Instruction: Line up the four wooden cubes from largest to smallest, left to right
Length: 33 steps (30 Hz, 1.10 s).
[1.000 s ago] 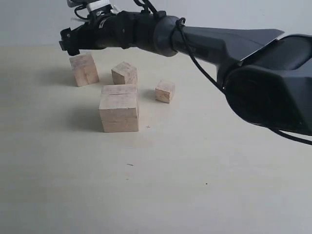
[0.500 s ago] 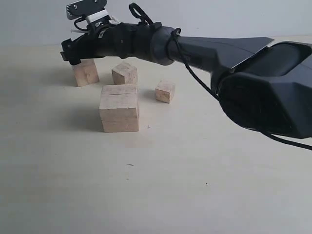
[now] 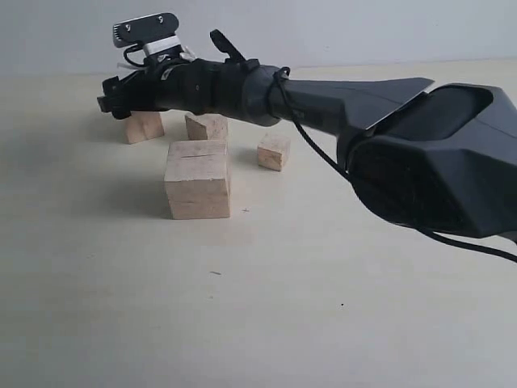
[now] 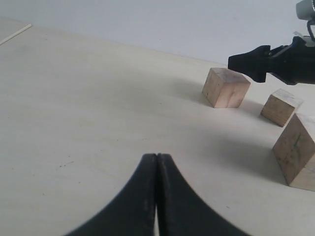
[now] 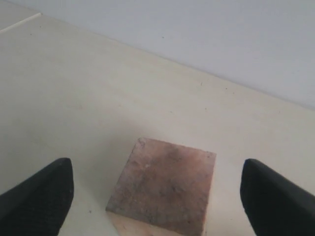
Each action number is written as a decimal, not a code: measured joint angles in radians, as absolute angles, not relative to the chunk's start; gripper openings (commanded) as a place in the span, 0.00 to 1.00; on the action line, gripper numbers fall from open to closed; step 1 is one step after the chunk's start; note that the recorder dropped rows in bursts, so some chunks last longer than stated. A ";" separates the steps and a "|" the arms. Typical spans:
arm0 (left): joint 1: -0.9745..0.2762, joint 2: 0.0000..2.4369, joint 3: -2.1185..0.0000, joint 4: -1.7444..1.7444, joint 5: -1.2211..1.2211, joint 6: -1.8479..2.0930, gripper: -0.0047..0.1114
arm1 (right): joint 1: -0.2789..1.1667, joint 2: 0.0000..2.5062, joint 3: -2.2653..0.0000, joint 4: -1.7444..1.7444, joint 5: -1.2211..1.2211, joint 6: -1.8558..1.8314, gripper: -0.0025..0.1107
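Note:
Four pale wooden cubes stand on the table. The largest cube (image 3: 198,179), with a thin slit on its top, is nearest; it also shows as the largest cube (image 4: 298,152). Behind it are the second cube (image 3: 144,127) at far left, a mid-size cube (image 3: 207,126) and the smallest cube (image 3: 274,151). My right gripper (image 3: 109,105) reaches across from the right and hangs open just over the second cube (image 5: 165,189), which lies between its spread fingers (image 5: 42,196) without touching them. My left gripper (image 4: 157,158) is shut on nothing, high over bare table, well away from the cubes.
The right arm (image 3: 420,153) spans the view from right to left above the back cubes. The left wrist view shows the right gripper (image 4: 248,63) over the second cube (image 4: 225,87), beside the mid-size cube (image 4: 281,106). A pale wall (image 3: 323,24) runs behind the table.
The right arm has dropped lower, bringing its open gripper down over the far-left cube and covering its top. The cubes have not moved.

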<state>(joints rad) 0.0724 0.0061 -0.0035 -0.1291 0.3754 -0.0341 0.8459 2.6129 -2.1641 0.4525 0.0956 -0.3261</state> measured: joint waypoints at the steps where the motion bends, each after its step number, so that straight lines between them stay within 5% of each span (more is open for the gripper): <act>1: 0.072 0.006 -0.004 -0.129 0.375 -0.034 0.04 | 0.848 2.613 -2.164 0.452 0.105 -0.326 0.77; 33: 0.070 0.006 -0.004 -0.129 0.375 -0.034 0.04 | 0.852 2.634 -2.237 0.450 0.156 -0.326 0.77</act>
